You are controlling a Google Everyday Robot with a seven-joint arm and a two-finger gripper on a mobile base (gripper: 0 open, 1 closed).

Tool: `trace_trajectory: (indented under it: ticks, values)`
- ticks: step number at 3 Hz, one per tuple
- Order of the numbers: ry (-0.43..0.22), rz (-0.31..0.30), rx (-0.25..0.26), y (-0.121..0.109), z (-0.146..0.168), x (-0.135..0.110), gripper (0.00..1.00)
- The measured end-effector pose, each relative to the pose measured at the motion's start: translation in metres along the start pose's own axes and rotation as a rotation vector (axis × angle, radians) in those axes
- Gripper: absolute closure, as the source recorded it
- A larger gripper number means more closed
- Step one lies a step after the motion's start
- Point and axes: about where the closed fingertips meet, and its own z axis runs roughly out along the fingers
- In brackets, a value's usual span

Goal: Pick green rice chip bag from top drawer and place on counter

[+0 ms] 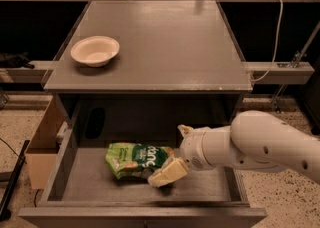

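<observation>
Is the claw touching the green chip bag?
Cannot tell. In the camera view the claw sits in the top drawer, one finger overlapping the right end of the green rice chip bag; contact or hovering is unclear.

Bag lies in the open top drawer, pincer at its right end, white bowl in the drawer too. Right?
No. The white bowl sits on the counter, not in the drawer; the camera view shows it. The green rice chip bag does lie in the top drawer, pincer at its right end.

Crumpled green rice chip bag [136, 158] lies in the open top drawer [85, 184] — gripper [176, 151] spread around its right end.
</observation>
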Motion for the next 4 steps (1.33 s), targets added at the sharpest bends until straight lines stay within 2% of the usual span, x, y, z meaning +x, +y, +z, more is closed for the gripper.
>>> trace_trajectory:
  ticks: [2, 4]
  values:
    - [0.035, -0.014, -0.08, 0.018, 0.039, 0.012, 0.0]
    - [0.07, -0.045, -0.098, 0.013, 0.08, 0.023, 0.0]
